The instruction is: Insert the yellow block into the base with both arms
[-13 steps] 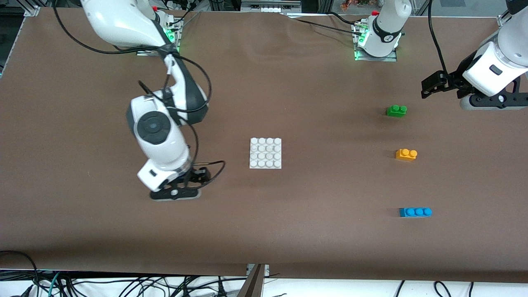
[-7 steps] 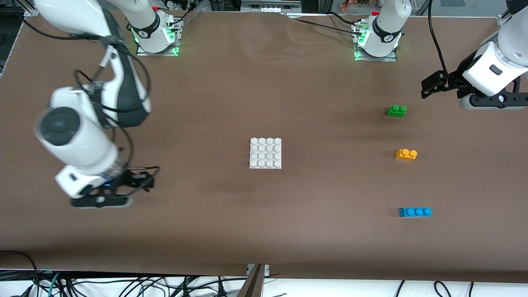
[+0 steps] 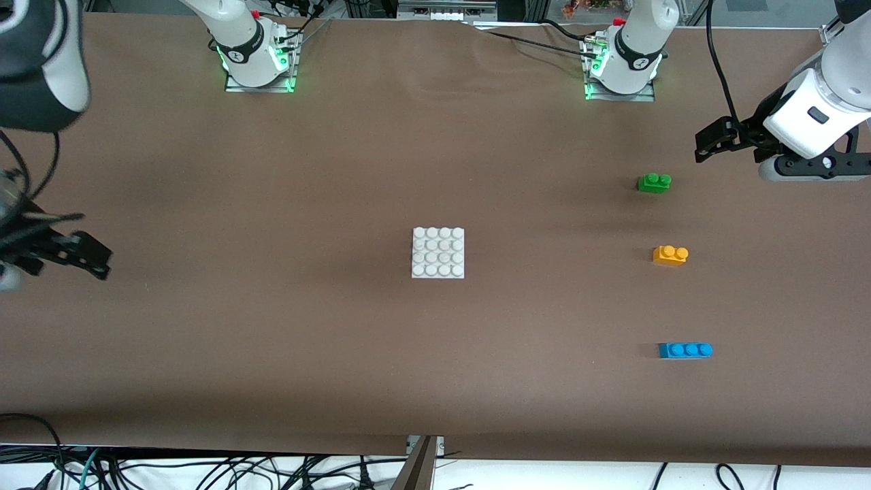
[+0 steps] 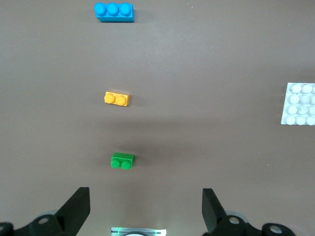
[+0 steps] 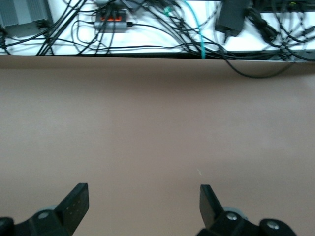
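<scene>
a wide brown table [image 3: 272, 354] seen from above, with the two arm bases along its farthest edge and a tangle of cables [image 3: 204, 469] hanging just past its nearest edge. the base [image 3: 437, 252], a flat white studded plate, lies flat near the middle of the table with bare brown surface open all around it. toward the left arm's end of the table three bricks lie in a loose line, well apart from one another and from the base: a green brick [image 3: 654, 182] farthest from the front camera, the yellow block [image 3: 670, 254] in the middle, and a blue brick [image 3: 685, 350] nearest the camera. the yellow block sits upright, studs up, touching nothing, with clear surface between it and the base. the left gripper [image 3: 711, 139] hangs in the air at the left arm's end of the table, near the green brick, its two fingers spread wide and empty; its wrist view looks down on all three bricks and one edge of the base. the right gripper [image 3: 81, 255] hangs over bare table at the right arm's end, close to the table's edge, fingers also spread wide and holding nothing; its wrist view shows only brown surface and the cables past the edge. nothing stands between the bricks and the base.
</scene>
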`<state>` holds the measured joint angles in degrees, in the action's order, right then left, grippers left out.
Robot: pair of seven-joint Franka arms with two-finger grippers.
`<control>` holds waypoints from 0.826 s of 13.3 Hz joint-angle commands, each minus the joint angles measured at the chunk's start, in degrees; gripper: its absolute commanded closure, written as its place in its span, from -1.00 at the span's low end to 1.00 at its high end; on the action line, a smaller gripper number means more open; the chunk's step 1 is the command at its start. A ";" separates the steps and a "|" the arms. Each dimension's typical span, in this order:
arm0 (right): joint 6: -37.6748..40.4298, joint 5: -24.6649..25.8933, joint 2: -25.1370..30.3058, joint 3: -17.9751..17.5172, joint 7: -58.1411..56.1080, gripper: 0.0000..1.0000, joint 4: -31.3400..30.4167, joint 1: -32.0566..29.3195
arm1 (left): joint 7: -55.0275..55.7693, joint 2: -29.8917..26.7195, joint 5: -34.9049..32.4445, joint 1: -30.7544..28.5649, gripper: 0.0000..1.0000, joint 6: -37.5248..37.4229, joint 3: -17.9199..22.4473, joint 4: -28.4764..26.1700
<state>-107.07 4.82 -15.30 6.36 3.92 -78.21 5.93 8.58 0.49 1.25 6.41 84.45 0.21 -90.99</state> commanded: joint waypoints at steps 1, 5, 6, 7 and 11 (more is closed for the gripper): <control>0.28 -0.34 9.47 -1.00 -0.49 -1.00 -10.79 -3.46 | 0.21 -0.05 1.21 -0.26 -1.00 -0.33 -0.12 0.90; 3.52 -0.51 13.10 -1.00 -6.27 -1.00 -14.33 -5.31 | 0.21 -0.05 1.21 -0.26 -1.00 -0.33 -0.12 0.90; 3.53 -0.51 13.10 -0.92 -8.12 -1.00 -14.33 -5.41 | 0.21 -0.05 1.21 -0.17 -1.00 -0.33 -0.12 0.90; 3.88 -0.51 13.10 -0.92 -8.32 -1.00 -14.33 -5.41 | 0.30 -0.05 1.21 -0.26 -1.00 -0.33 -0.12 0.90; 5.55 -0.42 12.22 -0.92 -8.49 -1.00 -13.19 -5.23 | 0.21 -0.05 1.21 -0.26 -1.00 -0.33 -0.12 0.90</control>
<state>-102.22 4.82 -3.67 6.19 -3.27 -91.10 1.52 8.58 0.49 1.25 6.41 84.45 0.21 -90.98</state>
